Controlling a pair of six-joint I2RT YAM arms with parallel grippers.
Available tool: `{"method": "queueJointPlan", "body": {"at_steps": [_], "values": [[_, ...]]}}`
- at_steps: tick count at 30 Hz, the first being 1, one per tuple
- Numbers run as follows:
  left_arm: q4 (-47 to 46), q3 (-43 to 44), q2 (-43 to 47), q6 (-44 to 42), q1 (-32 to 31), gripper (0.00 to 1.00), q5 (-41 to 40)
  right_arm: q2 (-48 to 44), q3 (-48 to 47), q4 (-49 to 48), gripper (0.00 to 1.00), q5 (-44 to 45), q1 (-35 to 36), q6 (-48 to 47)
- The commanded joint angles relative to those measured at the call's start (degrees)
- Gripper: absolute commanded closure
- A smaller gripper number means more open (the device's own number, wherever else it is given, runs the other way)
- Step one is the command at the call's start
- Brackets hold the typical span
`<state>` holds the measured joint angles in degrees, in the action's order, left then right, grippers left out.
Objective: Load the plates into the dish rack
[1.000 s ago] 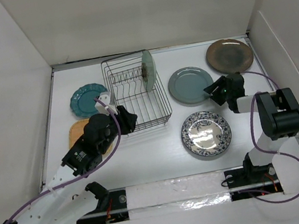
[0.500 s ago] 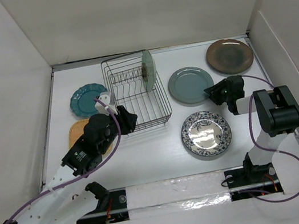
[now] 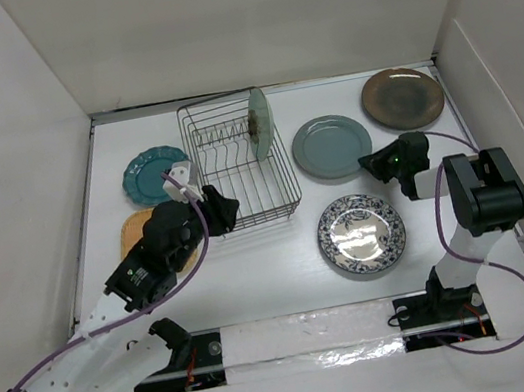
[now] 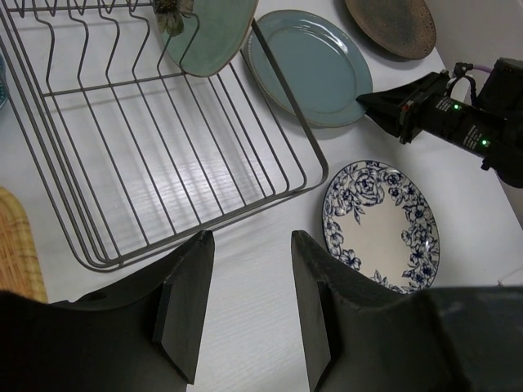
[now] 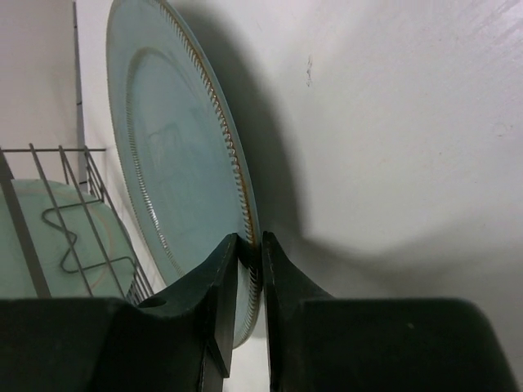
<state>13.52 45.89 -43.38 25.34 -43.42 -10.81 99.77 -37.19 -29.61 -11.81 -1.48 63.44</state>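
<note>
White tabletop [image 5: 392, 122] — grey-blue plate [image 5: 176, 188], rim pinched between right fingers [image 5: 219, 304].

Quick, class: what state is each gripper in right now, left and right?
Left gripper: open, holding nothing.
Right gripper: closed on the rim of the grey-blue plate.

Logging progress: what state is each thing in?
dish rack: holds one plate
mint plate: upright in dish rack
grey-blue plate: rim pinched by right gripper
brown plate: flat on table
patterned plate: flat on table
teal plate: flat on table
orange plate: flat, partly hidden
left gripper: open, empty
</note>
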Motion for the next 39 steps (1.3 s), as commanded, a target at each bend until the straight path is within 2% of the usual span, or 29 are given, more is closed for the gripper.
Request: {"method": "queueJointPlan", "body": {"at_steps": [1, 6, 12, 23, 30, 34, 39], "values": [[-1.83, 1.13, 1.27, -0.82, -0.26, 0.60, -0.71, -2.37, 3.25, -9.21, 1.00, 1.26, -0.37, 1.07], [-2.09, 1.22, 1.28, -0.82, -0.26, 0.60, -0.18, -10.98, 8.79, -14.25, 1.00, 5.47, 1.64, -0.42], [-2.18, 1.22, 1.10, -0.91, -0.26, 0.60, -0.18, -27.94, 6.96, -7.23, 1.00, 17.15, 6.92, -9.38], [-2.27, 1.04, 1.45, -0.91, 0.26, 0.60, 0.09, -38.85, -0.68, 0.94, 1.00, 20.95, 7.98, -15.00], [-2.44, 1.13, 1.01, -0.91, 0.26, 0.60, 1.05, -44.22, -16.75, 14.30, 1.00, 28.68, 15.53, -25.37], [-2.53, 1.04, 1.10, -1.00, 0.26, 0.60, 1.05, -41.68, -29.04, 19.57, 1.00, 34.13, 21.24, -30.56], [-2.79, 1.04, 1.19, -0.91, 0.79, 0.60, 1.32, -35.28, -38.82, 19.58, 1.00, 35.54, 28.00, -34.78]]}}
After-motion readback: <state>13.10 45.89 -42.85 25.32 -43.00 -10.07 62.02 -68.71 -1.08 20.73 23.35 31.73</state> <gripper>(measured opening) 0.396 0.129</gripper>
